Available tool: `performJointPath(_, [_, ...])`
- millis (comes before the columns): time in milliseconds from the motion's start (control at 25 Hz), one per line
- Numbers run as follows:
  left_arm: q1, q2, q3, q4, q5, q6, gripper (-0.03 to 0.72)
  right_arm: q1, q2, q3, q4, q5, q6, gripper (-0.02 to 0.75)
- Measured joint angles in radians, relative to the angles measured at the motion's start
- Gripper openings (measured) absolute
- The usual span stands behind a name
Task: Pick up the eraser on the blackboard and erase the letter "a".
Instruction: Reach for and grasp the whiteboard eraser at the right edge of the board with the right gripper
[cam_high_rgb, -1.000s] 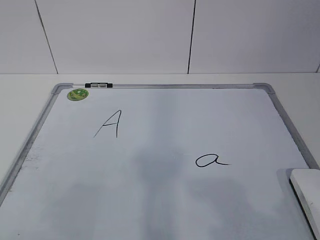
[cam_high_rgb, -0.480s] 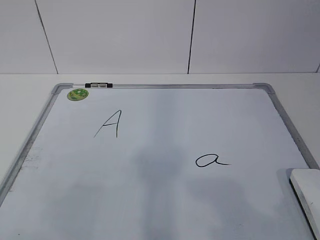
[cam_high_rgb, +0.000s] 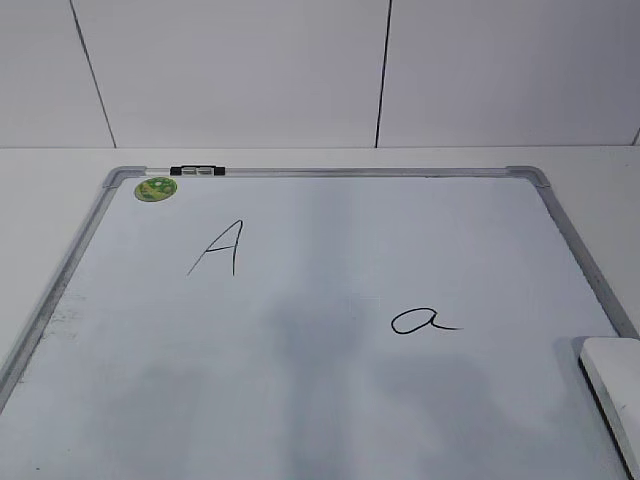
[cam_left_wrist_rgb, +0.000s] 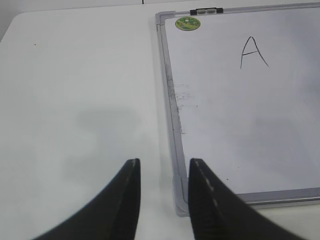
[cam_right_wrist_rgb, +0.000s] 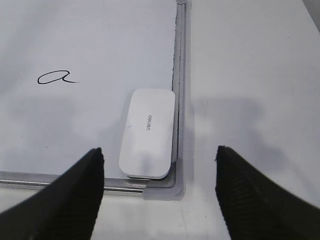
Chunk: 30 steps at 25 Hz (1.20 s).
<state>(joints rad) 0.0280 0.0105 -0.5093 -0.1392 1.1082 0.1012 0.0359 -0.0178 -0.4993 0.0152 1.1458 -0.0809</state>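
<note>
Nothing is shifting across the exterior frames: the blackboard (cam_high_rgb: 560, 215) is lying flat, the letter "a" (cam_high_rgb: 424, 320) near centre, the eraser (cam_high_rgb: 615, 385) at 4 o'clock. In the left wrist view, the left gripper (cam_left_wrist_rgb: 162, 165) is hovering, jaws slightly parted, holding nothing. In the right wrist view, the right gripper (cam_right_wrist_rgb: 159, 155) is gaping wide over the eraser (cam_right_wrist_rgb: 148, 140); the pickup is pending, calling for descent and closing

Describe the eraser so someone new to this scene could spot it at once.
Find the white dry-erase board with a grey metal frame and follow its right edge to the near corner. There lies a white rounded-rectangular plastic eraser, the only solid block on the board.
</note>
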Motion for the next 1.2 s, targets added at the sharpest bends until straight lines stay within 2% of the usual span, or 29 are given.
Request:
performJointPath(600, [0.0,0.0,0.0,0.0,0.0,0.0,0.245,0.0,0.0,0.0,0.002,0.0,0.0,0.558])
performJointPath(840, [0.0,0.0,0.0,0.0,0.0,0.0,0.245,0.0,0.011,-0.08,0.009,0.0,0.0,0.558])
performJointPath(1200, [0.0,0.0,0.0,0.0,0.0,0.0,0.245,0.0,0.288,-0.256,0.014,0.037,0.0,0.558])
